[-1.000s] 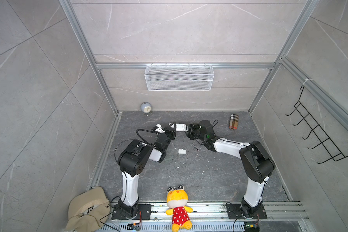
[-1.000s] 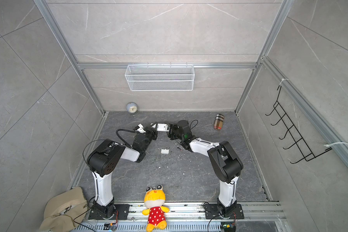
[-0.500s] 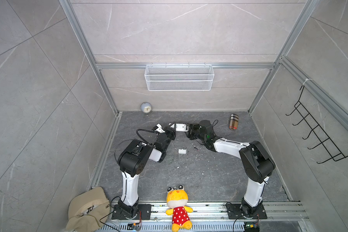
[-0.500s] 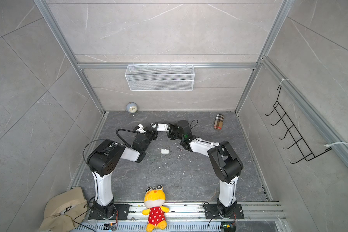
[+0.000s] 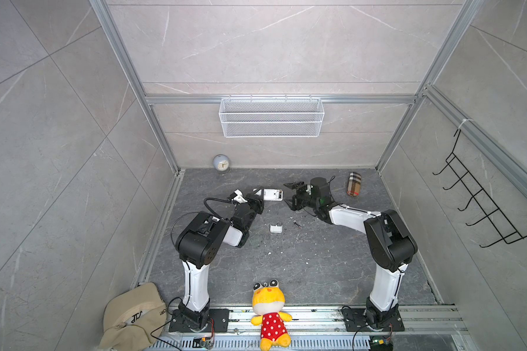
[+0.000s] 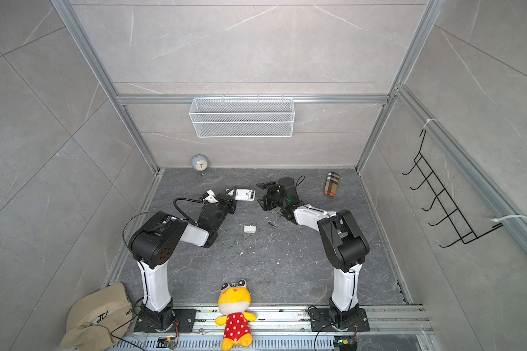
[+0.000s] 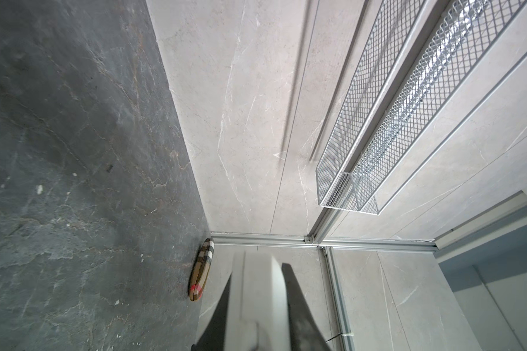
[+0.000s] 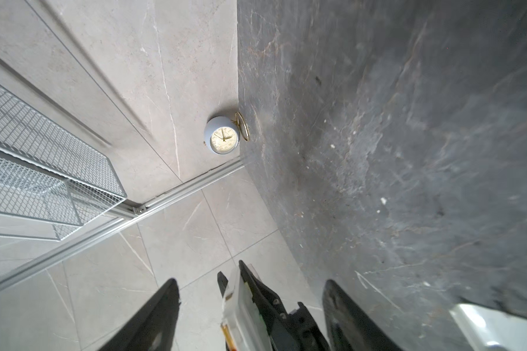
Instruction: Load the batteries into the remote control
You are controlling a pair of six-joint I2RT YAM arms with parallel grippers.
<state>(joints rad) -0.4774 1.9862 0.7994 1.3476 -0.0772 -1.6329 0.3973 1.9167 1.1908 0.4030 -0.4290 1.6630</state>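
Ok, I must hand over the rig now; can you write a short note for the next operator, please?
Left hand: shut on the remote, its open back facing up.
Right hand: open, empty, beside the remote's free end.
One battery lies on the table near the white cover.
Done: cover off. Whether a battery already sits inside the remote, I cannot tell.
Left: load the loose battery, refit the cover.

The beige cap [image 5: 128, 316] carries the printed letters "ORT" at its edge. The clock [image 8: 222, 138] dial shows hour numerals, too small to read.
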